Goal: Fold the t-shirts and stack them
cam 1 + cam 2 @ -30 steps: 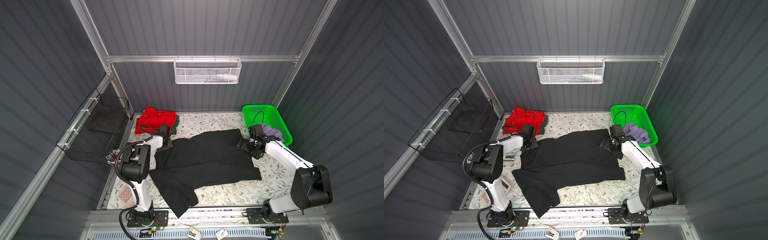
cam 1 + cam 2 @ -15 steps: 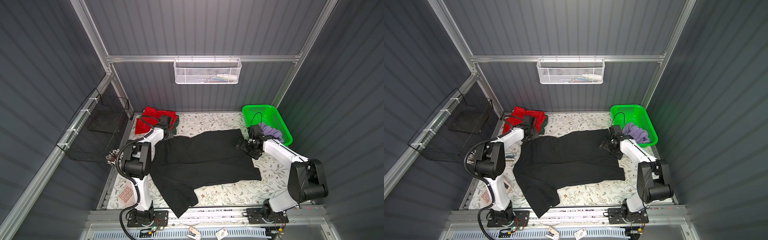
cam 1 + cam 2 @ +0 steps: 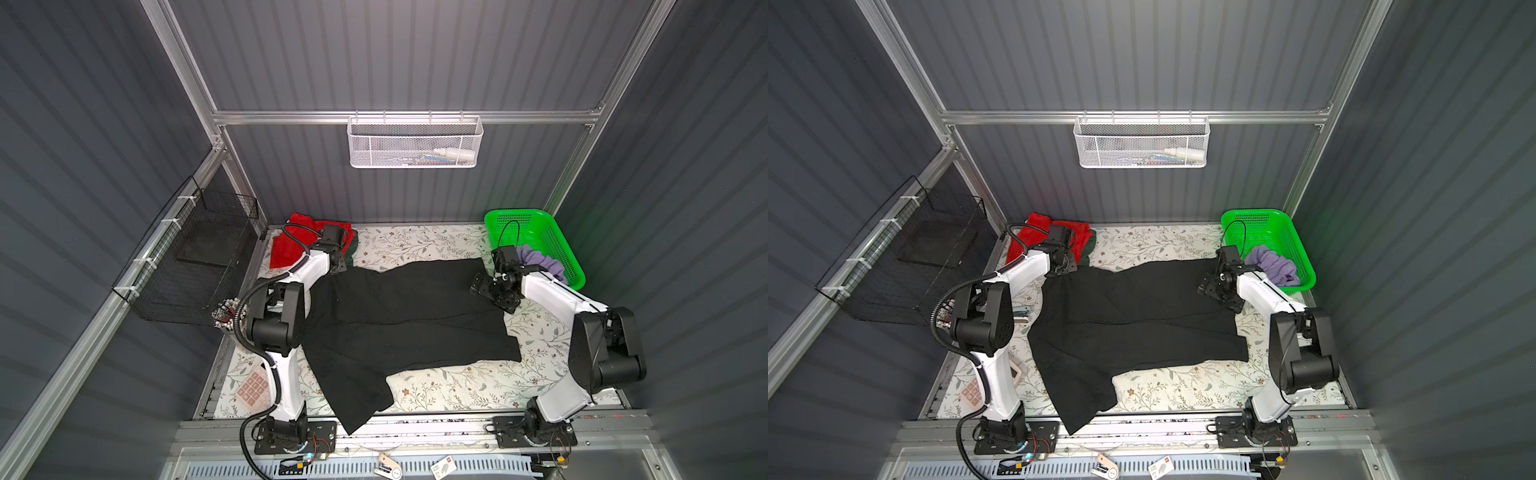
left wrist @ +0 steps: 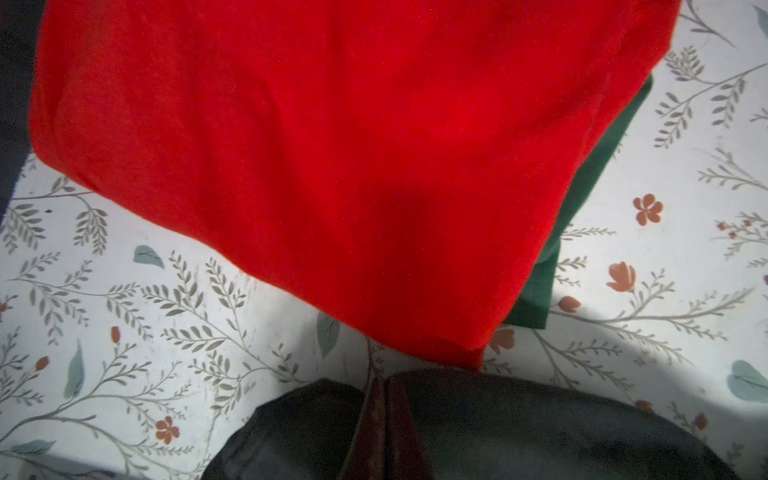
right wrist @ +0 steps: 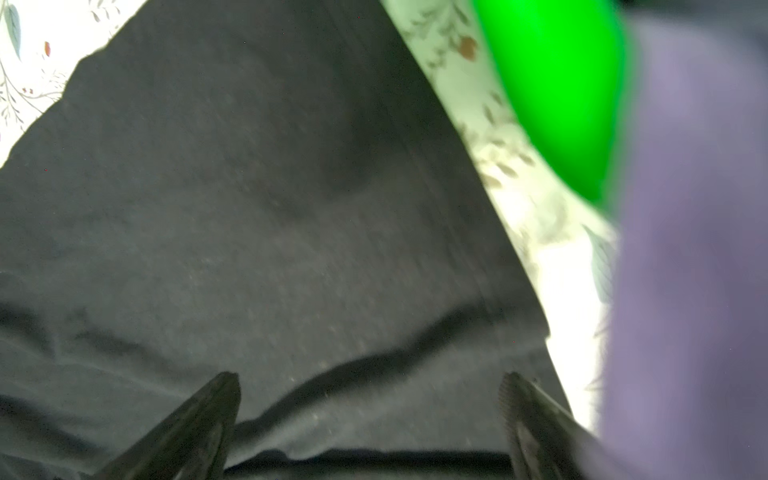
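Left pincer (image 4: 384, 399) together, clamped on black t-shirt (image 3: 407, 316) corner at 10 o'clock, beside red t-shirt (image 4: 332, 145). Right pincer (image 5: 370, 380) apart over shirt's 3 o'clock edge.

No text, brand or number can be read in any view. A small tag (image 3: 390, 472) and a white card (image 3: 443, 468) lie on the front rail (image 3: 415, 432) below the tabletop's front edge, both with print too small to read. The key marks on the keypad (image 3: 252, 388) at the tabletop's front left corner are equally illegible.
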Controlling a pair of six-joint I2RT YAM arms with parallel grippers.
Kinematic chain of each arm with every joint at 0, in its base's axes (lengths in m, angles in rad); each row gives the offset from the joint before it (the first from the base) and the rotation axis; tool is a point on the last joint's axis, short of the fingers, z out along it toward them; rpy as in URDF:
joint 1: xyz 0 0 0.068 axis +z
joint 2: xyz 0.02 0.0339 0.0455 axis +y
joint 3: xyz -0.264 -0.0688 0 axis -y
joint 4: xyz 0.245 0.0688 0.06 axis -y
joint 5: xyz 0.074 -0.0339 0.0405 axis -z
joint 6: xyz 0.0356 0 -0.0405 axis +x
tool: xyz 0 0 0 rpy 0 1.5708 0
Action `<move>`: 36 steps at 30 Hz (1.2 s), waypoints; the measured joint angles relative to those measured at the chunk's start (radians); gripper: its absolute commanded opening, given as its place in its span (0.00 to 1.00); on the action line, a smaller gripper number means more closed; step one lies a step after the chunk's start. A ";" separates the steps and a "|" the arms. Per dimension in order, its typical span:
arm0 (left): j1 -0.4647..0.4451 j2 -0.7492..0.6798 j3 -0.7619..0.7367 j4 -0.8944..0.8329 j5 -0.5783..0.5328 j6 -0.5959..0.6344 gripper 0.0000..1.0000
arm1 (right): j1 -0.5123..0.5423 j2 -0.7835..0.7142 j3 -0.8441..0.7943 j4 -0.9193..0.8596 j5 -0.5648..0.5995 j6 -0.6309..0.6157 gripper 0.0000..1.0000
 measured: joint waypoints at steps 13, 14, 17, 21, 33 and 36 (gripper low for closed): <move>0.000 0.000 0.002 -0.008 -0.039 0.011 0.00 | 0.006 0.286 0.340 0.029 0.021 -0.058 0.97; 0.000 0.000 0.004 -0.012 -0.039 0.011 0.00 | 0.006 0.307 0.366 0.029 0.027 -0.063 0.97; 0.000 0.000 0.005 -0.012 -0.035 0.010 0.00 | 0.005 0.371 0.436 0.026 0.044 -0.075 0.93; 0.000 0.000 0.005 -0.012 -0.025 0.008 0.00 | 0.006 0.451 0.519 0.012 0.072 -0.094 0.86; 0.000 0.000 0.006 -0.011 0.001 0.008 0.00 | 0.000 0.639 0.826 -0.082 0.167 -0.201 0.84; 0.000 0.000 0.020 -0.011 0.006 0.008 0.00 | -0.003 0.664 0.854 -0.098 0.180 -0.212 0.83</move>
